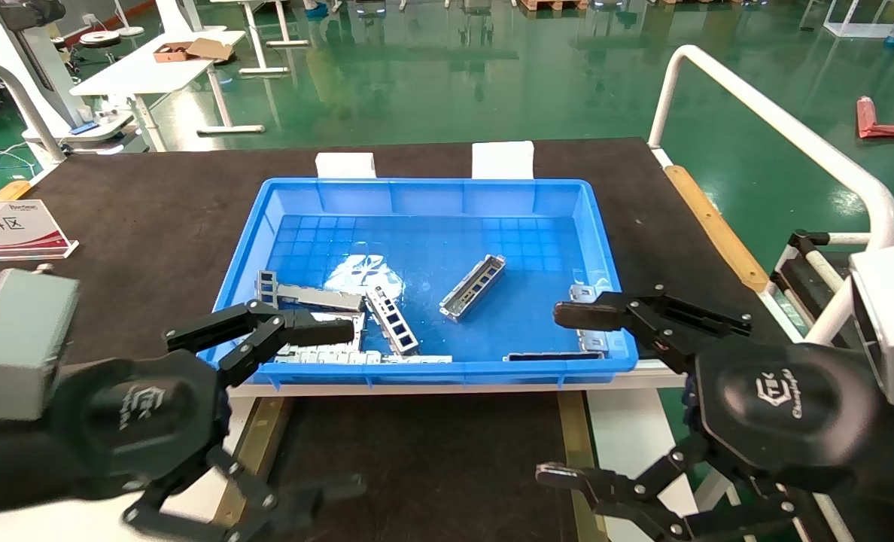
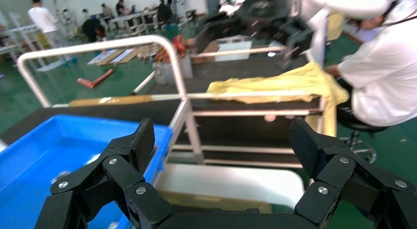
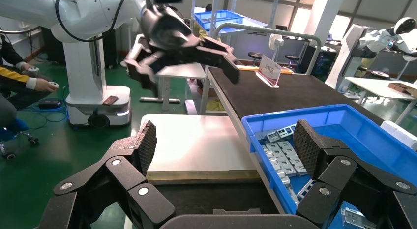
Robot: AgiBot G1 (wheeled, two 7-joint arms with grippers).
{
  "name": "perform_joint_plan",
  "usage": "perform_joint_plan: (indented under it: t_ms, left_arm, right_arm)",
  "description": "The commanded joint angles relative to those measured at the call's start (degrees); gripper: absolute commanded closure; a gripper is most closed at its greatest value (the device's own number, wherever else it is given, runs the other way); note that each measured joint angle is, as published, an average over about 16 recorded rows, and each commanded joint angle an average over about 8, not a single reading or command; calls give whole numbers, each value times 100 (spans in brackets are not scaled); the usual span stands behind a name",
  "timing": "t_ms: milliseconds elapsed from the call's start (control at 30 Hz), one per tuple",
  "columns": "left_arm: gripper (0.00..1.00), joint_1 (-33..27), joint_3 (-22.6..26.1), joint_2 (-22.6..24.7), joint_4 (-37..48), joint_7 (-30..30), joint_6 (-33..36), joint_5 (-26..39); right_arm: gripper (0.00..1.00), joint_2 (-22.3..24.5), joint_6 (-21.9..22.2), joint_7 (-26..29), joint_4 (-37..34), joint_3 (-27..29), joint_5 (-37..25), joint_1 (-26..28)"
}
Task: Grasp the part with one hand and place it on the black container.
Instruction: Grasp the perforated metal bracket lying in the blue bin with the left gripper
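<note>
Pre-grasp stage: both end effectors, left (image 1: 319, 410) and right (image 1: 567, 395), gape wide and empty; next, reach the narrow silver-grey stamped metal channel (image 1: 472, 287) in the blue plastic bin (image 1: 424, 196).

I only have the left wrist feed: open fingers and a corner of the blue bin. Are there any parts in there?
Observer: Yes. The head view shows one part lying alone, diagonally, mid-bin in the blue bin. More parts are piled at its near left corner.
Operator: Where's the right gripper?
Observer: The right gripper is open and empty at the bin's near right corner. The left gripper mirrors it at the near left corner.
Operator: And the black container?
Observer: The black container is in front of the bin, nearer the robot, and shows between the two grippers.
</note>
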Motion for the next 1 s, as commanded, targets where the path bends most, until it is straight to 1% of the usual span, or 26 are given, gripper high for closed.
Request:
perform_joint_plan:
  t_ms: [33, 300, 533, 700, 1000]
  left_arm:
    - [0, -36, 27, 33, 17, 21, -64, 98]
    - [0, -463, 308, 480, 197, -54, -467, 719]
    - [0, -877, 681, 1136, 562, -264, -951, 1354]
    - [0, -1169, 907, 1690, 1066, -290, -1305, 1732]
    - [0, -1690, 1261, 2614, 2356, 74, -1961, 2473]
  right_arm:
    - [0, 0, 0, 0, 0, 0, 0, 0]
    - [0, 0, 0, 0, 0, 0, 0, 0]
    - [0, 0, 0, 0, 0, 0, 0, 0]
    - [0, 0, 0, 0, 0, 0, 0, 0]
    - [0, 0, 0, 0, 0, 0, 0, 0]
